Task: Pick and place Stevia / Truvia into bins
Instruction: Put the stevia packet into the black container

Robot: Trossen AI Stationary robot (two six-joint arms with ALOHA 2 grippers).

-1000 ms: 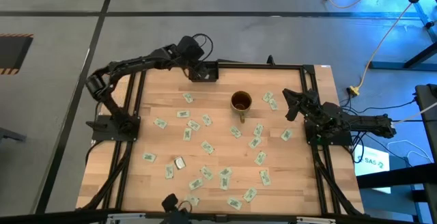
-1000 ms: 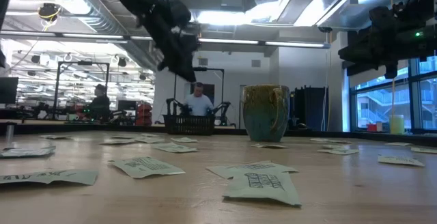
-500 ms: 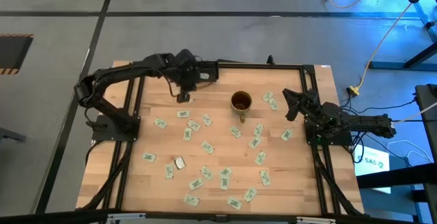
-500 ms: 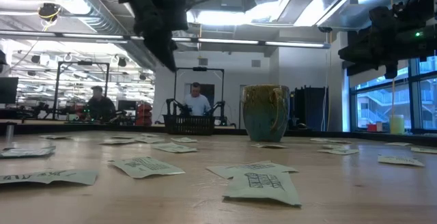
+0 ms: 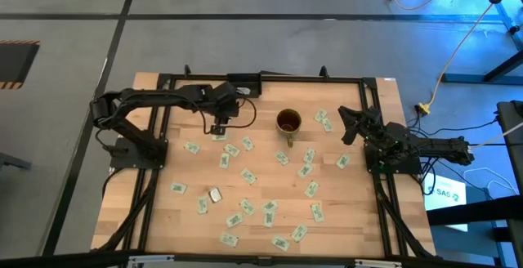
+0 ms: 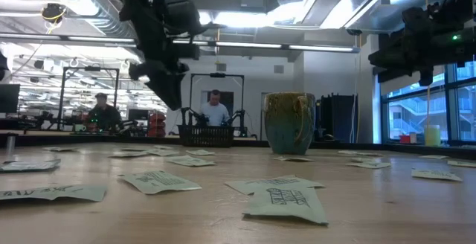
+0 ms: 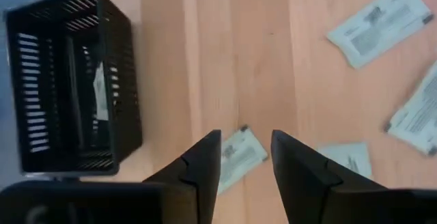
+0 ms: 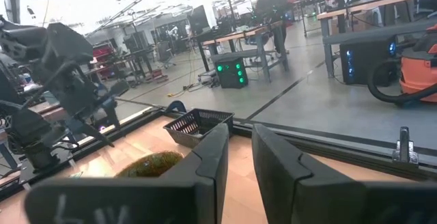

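From above, some two dozen Stevia sachets [image 5: 248, 176] lie scattered over the desk [image 5: 185, 223], so most of the job is left; the mug [image 5: 288, 122] stands near the far edge at mid-desk, and the left gripper [image 5: 219, 127] hangs over a sachet left of it, while the right gripper [image 5: 347, 126] waits near the right edge. At desk height, the black tray [image 6: 204, 135] sits at the far edge beside the mug, nothing blocking it. The left wrist camera shows the fingers spread and empty, straddling one sachet [image 7: 239, 154]; a sachet already lies in the tray. The right wrist camera shows its fingers slightly parted, holding nothing.
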